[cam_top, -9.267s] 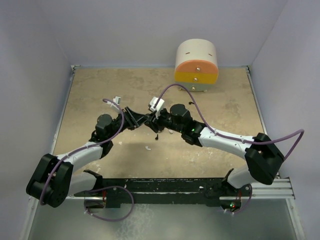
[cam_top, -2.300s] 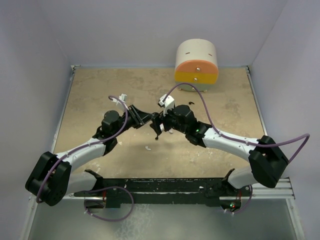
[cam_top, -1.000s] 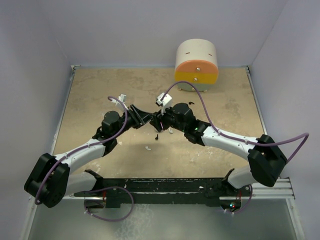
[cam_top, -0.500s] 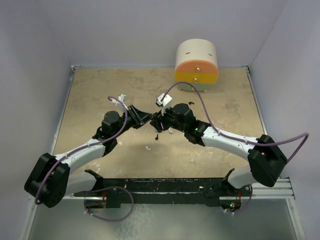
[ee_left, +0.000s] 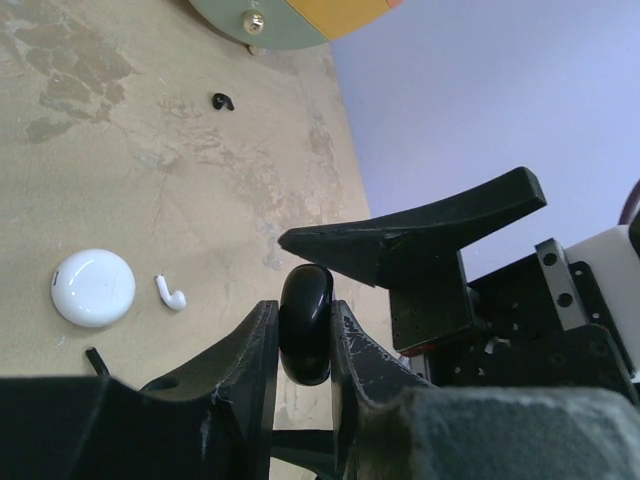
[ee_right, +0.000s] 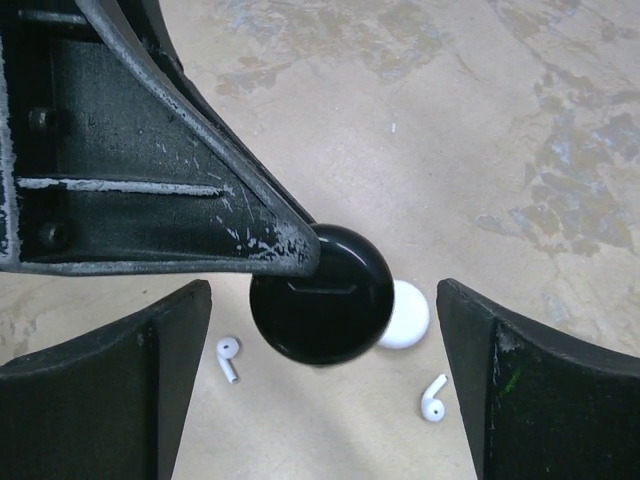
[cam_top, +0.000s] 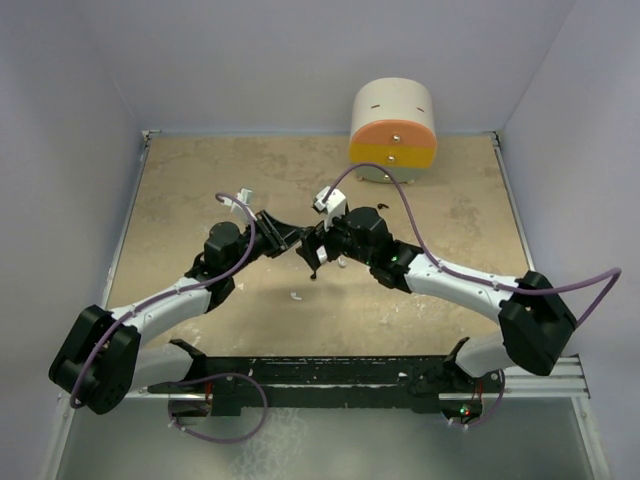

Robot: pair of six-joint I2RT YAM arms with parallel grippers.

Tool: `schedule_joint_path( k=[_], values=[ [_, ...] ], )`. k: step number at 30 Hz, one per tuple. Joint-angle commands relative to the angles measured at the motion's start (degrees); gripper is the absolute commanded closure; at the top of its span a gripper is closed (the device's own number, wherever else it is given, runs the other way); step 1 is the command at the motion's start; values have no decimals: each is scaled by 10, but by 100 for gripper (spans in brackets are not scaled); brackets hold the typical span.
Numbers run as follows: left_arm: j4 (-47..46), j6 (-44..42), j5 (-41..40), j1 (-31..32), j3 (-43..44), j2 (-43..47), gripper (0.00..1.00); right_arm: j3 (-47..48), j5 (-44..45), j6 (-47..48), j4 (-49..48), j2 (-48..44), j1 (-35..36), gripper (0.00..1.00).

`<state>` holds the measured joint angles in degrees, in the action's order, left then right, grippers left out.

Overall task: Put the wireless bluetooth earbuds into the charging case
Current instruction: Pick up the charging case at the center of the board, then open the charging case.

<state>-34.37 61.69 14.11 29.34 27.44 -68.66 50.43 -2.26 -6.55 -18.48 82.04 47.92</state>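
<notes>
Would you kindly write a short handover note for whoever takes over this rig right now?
Left tool: shut on the black charging case, held on edge above the table.
Right tool: open, straddling that case.
On the table: white charging case, two white earbuds beside it, one black earbud near the drawer unit.
Done: no earbud seen inserted.
Left: open a case, seat the earbuds.

Plain pale lilac walls [cam_top: 250, 60] close in a mottled beige stone-patterned tabletop [cam_top: 460, 200] on three sides; a black slotted metal rail [cam_top: 330, 372] runs along its near edge, under soft even light
</notes>
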Motion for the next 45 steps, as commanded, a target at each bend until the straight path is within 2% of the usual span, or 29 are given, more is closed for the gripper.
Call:
schedule_joint_path(
  k=[1,6,9,13,24,45],
  values=[
    [11,-24,-32,2,26,14,100,3,50,-23,28,-53,-1,1],
    [42,-29,-71,1,30,26,100,2,147,-84,127,-122,-2,0],
    [42,-27,-78,1,29,25,100,-3,171,-103,155,-154,-2,0],
    [23,-19,-80,1,23,22,100,-11,185,-115,137,-160,-3,0],
    [-11,0,-89,1,5,28,100,-19,152,-128,39,-79,-5,0],
    [-32,9,-72,1,-14,25,100,4,147,-118,6,-35,-20,0]
  ],
)
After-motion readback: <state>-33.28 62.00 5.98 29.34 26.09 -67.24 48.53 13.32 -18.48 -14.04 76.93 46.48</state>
